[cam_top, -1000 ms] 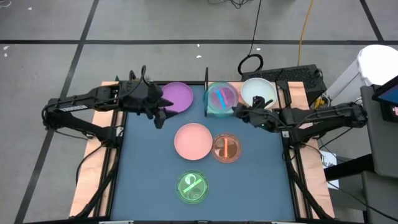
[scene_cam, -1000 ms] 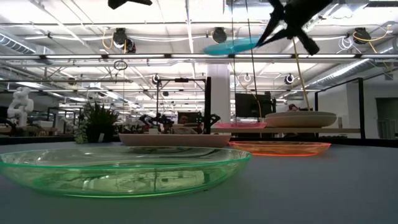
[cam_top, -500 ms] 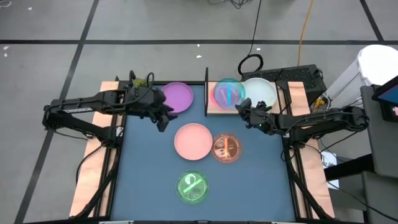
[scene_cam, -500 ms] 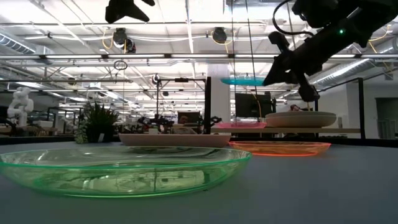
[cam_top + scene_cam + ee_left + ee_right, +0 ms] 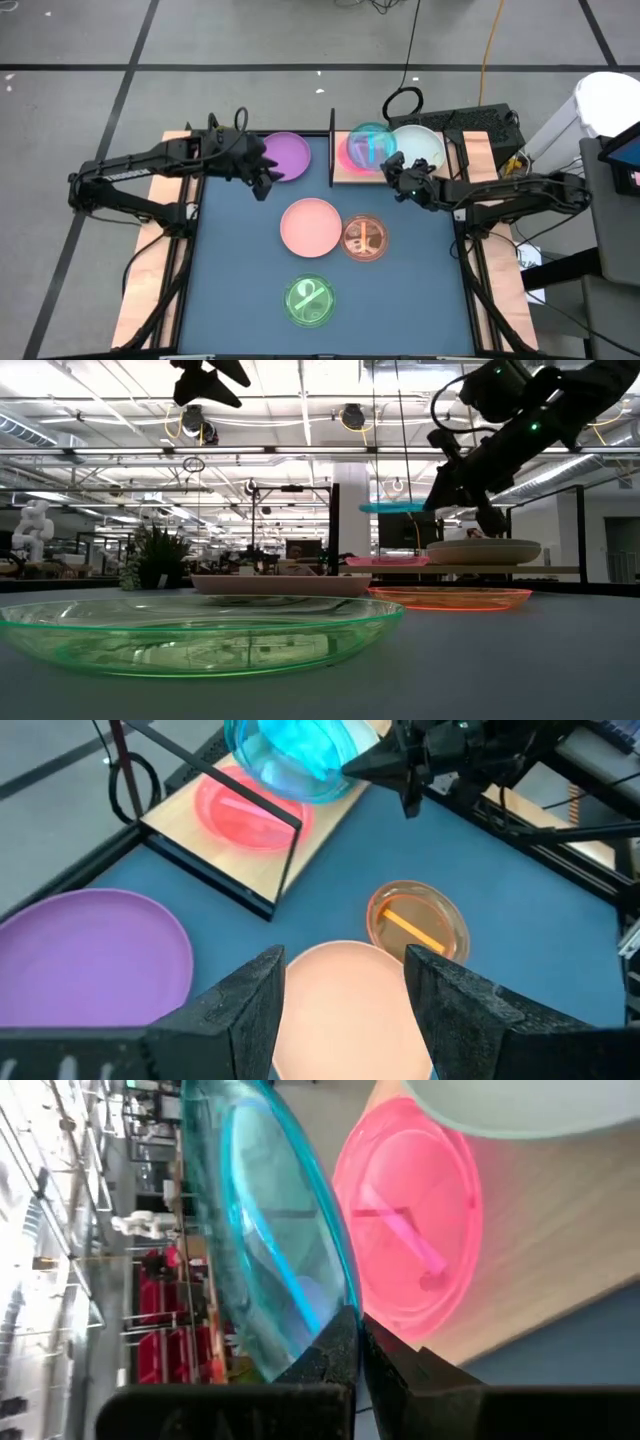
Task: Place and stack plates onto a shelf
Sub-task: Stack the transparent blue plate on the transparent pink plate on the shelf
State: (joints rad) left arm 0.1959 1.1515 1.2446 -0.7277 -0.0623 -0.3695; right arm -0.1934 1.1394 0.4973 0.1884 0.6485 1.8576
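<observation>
The right gripper is pinched tight on the rim of the cyan plate, its two fingers pressed together on the plate's edge with no gap showing in the right wrist view. It holds the plate in the air, roughly level in the low view, with the plate reaching out ahead of the fingertips. Directly beneath the held plate lies the magenta plate, flat on the shelf, with a stick-like piece inside it; the two plates are apart, the cyan one clearly above. Just beside the right gripper, at the shelf's other end, sits the pale mint-white plate. The shelf's thin black upright stands beyond the cyan plate, on the far side from this gripper. The left gripper hangs above the table with its fingers spread partway and nothing between them. The purple plate lies just beside it on the table, and the pink plate lies below and ahead of its fingertips. The orange-brown plate touches or nearly touches the pink plate's edge on the side nearer the right gripper. The green plate rests well apart from both grippers, near the table's front edge.
</observation>
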